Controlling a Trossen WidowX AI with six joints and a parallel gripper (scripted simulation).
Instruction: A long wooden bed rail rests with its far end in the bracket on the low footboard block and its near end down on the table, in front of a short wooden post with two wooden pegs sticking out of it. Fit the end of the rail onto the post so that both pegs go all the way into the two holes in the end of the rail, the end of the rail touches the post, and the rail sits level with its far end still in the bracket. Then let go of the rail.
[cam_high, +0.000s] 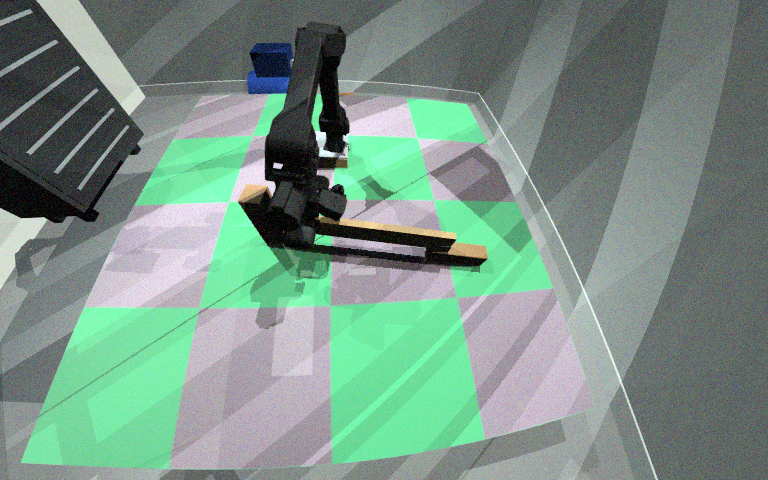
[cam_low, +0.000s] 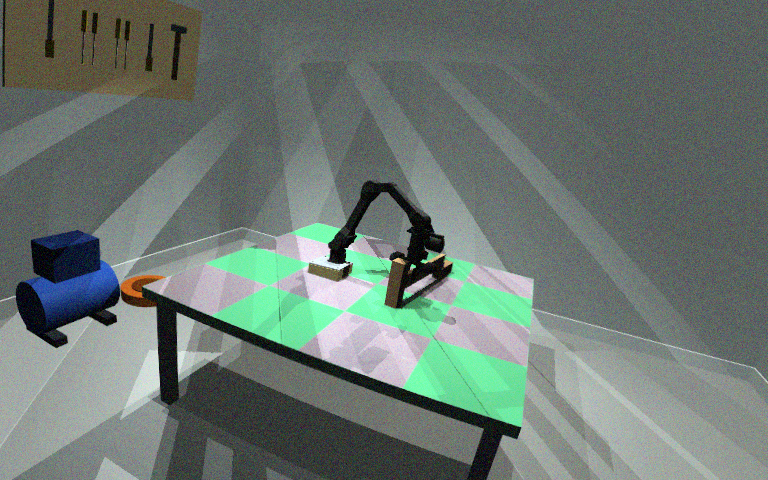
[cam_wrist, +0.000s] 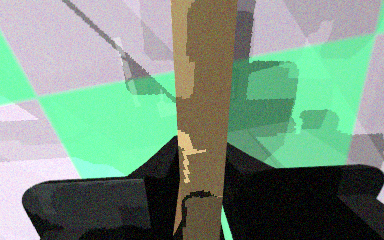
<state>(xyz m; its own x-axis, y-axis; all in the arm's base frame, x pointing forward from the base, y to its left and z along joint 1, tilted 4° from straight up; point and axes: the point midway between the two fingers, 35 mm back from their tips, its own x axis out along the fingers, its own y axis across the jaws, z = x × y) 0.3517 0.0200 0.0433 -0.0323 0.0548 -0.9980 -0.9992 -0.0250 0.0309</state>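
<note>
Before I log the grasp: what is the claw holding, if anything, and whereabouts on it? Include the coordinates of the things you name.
The bed rail (cam_high: 390, 229) (cam_wrist: 210, 90), gripped across its sides, nearer the post (cam_high: 254, 195) (cam_low: 395, 283) end.

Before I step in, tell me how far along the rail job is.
Not done yet: the rail is off the table at its near part, with its far end at the footboard block. In hand: the gripper is shut on the rail close to the post. Left: pushing the rail fully onto the pegs, then letting go; how far in the pegs are is hidden behind the arm.
</note>
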